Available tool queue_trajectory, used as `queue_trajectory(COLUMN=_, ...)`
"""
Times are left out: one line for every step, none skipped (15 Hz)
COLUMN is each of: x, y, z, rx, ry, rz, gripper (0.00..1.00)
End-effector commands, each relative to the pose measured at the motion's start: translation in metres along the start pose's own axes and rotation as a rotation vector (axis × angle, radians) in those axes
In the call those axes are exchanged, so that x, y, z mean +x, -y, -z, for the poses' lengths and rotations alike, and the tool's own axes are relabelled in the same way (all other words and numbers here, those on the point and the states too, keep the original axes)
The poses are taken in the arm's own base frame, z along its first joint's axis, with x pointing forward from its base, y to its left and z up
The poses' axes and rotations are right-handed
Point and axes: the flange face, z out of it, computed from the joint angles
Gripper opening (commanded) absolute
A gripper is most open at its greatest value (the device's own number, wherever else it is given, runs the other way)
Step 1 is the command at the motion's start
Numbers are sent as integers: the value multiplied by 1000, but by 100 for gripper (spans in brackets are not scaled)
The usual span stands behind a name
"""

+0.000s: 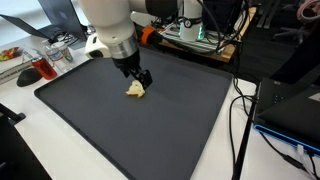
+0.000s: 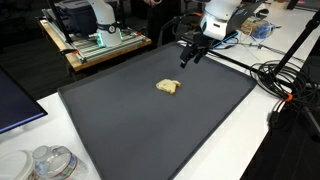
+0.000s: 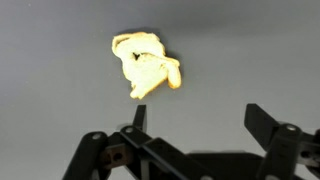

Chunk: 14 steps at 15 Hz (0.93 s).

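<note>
Near the middle of the dark mat lay a crumpled yellow lump, loose, nothing touching it; gripper hung close above, tilted toward it; fingers spread wide, empty, gap broader than the lump; wrist view had it ahead of the fingertips.

Setting: a dark grey mat covers most of a white tabletop under even indoor light. Beyond the mat's far edge stands a wooden bench carrying electronics; black cables trail beside the mat, and clear plastic containers sit off its near corner. A dark panel beside the mat is possibly a laptop screen.
</note>
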Motion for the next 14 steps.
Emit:
queue_trajectory(x=-8, y=-4, z=-19, rx=91, ry=-80, rz=23, gripper=100)
queue_trajectory(x=-11, y=-6, z=-27, rx=98, ry=-98, rz=25, gripper=100)
queue_trajectory(x=-15, y=-8, z=-36, rx=105, ry=-108, rz=28, gripper=100)
queue_trajectory(x=-18, y=-11, z=-44, rx=110, ry=-116, rz=31, gripper=100)
queue_trajectory(x=-22, y=-14, z=-51, rx=107, ry=-121, rz=32, gripper=100)
queue_trajectory(x=-26, y=-19, z=-56, rx=108, ry=-132, rz=37, gripper=100)
queue_trajectory(x=-29, y=-23, z=-60, rx=105, ry=-139, rz=41, gripper=100)
queue_trajectory(x=-32, y=-28, z=-63, rx=102, ry=-148, rz=45, gripper=100)
queue_trajectory(x=-34, y=-34, z=-65, rx=97, ry=-155, rz=50, gripper=100)
queue_trajectory(x=-36, y=-38, z=-67, rx=105, ry=-158, rz=61, gripper=100)
queue_trajectory(x=-37, y=-42, z=-70, rx=115, ry=-163, rz=77, gripper=100)
queue_trajectory(x=-36, y=-45, z=-75, rx=115, ry=-166, rz=88, gripper=100)
queue_trajectory(x=-36, y=-48, z=-79, rx=128, ry=-168, rz=105, gripper=100)
queue_trajectory(x=-35, y=-51, z=-84, rx=139, ry=-168, rz=119, gripper=100)
